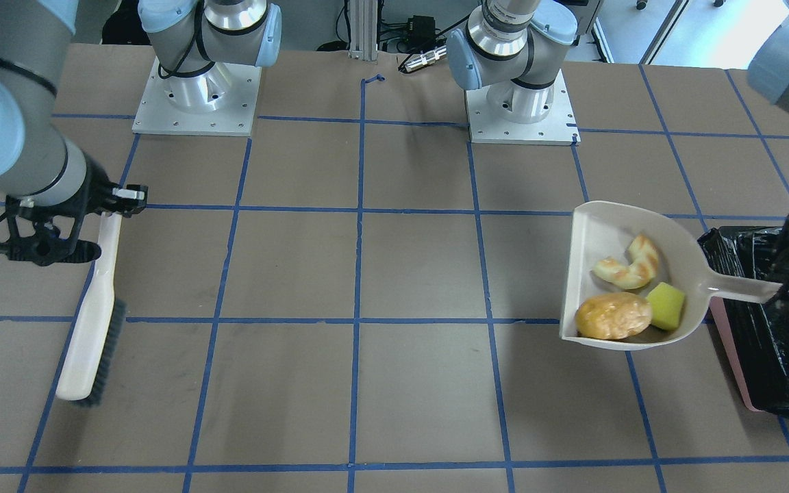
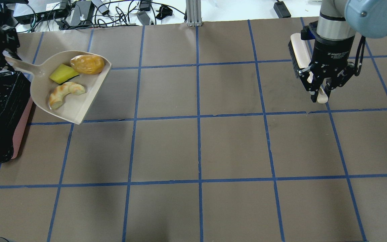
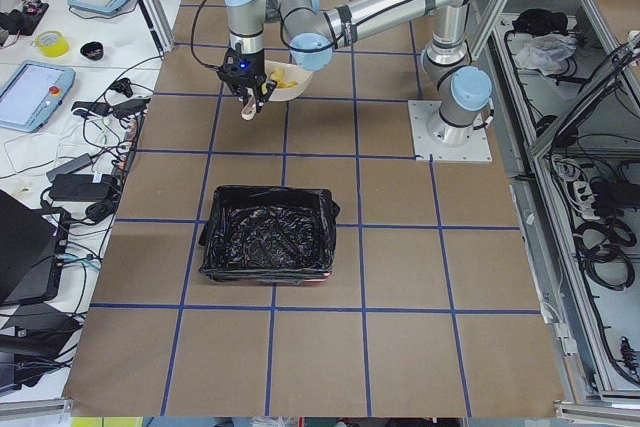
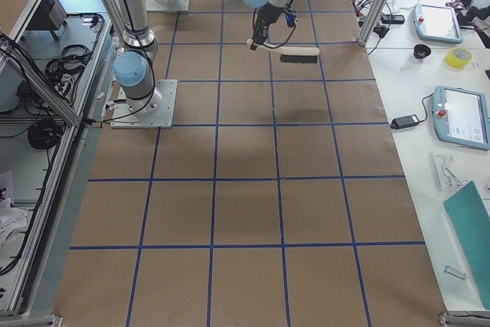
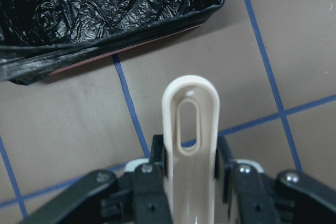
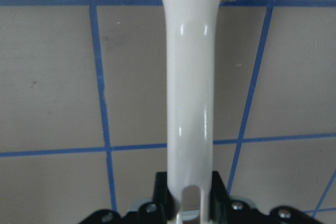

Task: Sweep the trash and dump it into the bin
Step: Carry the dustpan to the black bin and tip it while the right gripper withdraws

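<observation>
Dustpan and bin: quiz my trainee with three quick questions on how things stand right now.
1. Fill in: the dustpan holds ___ pieces of trash.
2. True or false: the trash already lies in the bin.
3. What does the right pincer hold? A) brush B) dustpan C) nothing

Key
1. three
2. False: all of it is in the dustpan, not in the bin.
3. A
</observation>
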You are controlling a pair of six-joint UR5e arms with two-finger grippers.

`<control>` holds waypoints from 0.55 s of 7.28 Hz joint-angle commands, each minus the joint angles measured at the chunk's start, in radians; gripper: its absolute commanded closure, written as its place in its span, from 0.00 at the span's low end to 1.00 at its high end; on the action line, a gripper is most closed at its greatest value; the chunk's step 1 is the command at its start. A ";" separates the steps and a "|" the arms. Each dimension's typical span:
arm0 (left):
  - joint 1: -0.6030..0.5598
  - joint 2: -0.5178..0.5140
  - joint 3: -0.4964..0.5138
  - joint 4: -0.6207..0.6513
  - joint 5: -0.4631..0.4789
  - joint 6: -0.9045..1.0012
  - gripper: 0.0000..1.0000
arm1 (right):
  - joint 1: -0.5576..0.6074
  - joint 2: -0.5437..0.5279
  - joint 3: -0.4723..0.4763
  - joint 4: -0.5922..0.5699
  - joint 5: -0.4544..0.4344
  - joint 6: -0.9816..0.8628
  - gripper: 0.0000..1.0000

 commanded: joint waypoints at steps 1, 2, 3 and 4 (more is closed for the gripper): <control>0.184 -0.021 0.081 -0.003 -0.005 0.275 1.00 | -0.163 0.121 0.021 -0.163 -0.025 -0.170 1.00; 0.236 -0.044 0.135 -0.003 -0.002 0.345 1.00 | -0.205 0.125 0.056 -0.227 -0.026 -0.215 1.00; 0.270 -0.072 0.180 0.001 -0.002 0.405 1.00 | -0.207 0.138 0.103 -0.351 -0.072 -0.221 1.00; 0.314 -0.108 0.235 0.000 -0.008 0.448 1.00 | -0.207 0.162 0.149 -0.443 -0.094 -0.226 1.00</control>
